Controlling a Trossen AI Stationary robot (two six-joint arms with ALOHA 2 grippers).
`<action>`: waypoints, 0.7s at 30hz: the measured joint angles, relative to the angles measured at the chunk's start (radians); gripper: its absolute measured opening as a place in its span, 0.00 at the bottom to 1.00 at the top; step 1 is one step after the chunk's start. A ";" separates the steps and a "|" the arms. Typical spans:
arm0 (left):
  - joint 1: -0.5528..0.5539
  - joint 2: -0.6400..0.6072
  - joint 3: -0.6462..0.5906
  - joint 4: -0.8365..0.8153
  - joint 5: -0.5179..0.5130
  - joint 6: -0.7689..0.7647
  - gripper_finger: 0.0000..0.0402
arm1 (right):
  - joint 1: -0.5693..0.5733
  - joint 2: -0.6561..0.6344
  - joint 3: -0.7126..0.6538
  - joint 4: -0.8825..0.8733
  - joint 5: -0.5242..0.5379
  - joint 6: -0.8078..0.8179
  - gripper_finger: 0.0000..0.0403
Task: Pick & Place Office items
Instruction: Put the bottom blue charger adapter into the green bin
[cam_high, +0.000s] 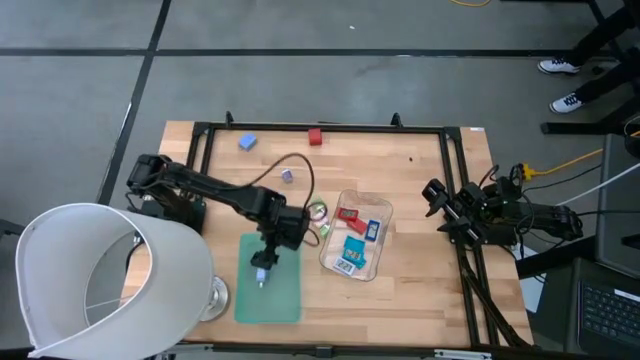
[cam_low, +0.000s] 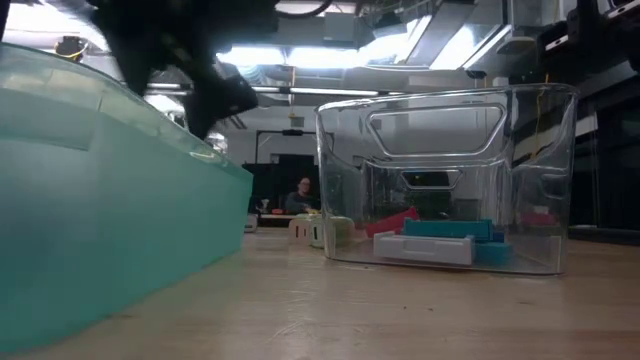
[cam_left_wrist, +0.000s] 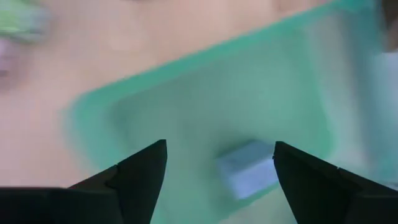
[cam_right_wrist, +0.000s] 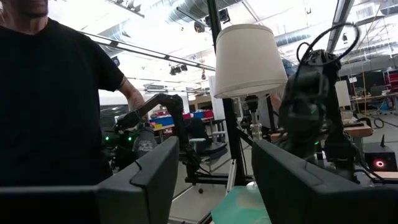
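Over the green bin (cam_high: 268, 285), the left gripper (cam_left_wrist: 221, 163) stands open around nothing, the small blue block (cam_left_wrist: 247, 176) beneath looking light, rigid, best pinched across its flat sides.

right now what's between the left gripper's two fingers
In the left wrist view a small pale blue block lies in the green bin between the open left gripper fingers, touching neither.

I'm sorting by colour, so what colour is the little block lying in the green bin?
Light blue. The block shows best in the left wrist view, lying in the bin.
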 joint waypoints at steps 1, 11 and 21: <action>0.015 -0.008 0.007 -0.004 -0.031 0.009 0.71 | 0.000 0.000 0.000 0.000 0.000 -0.001 0.50; 0.254 -0.040 0.024 -0.097 -0.442 0.077 0.70 | 0.000 0.000 0.000 0.000 0.000 0.003 0.50; 0.391 -0.040 -0.048 -0.089 -0.318 0.547 0.70 | 0.000 0.000 0.000 0.000 0.000 0.012 0.50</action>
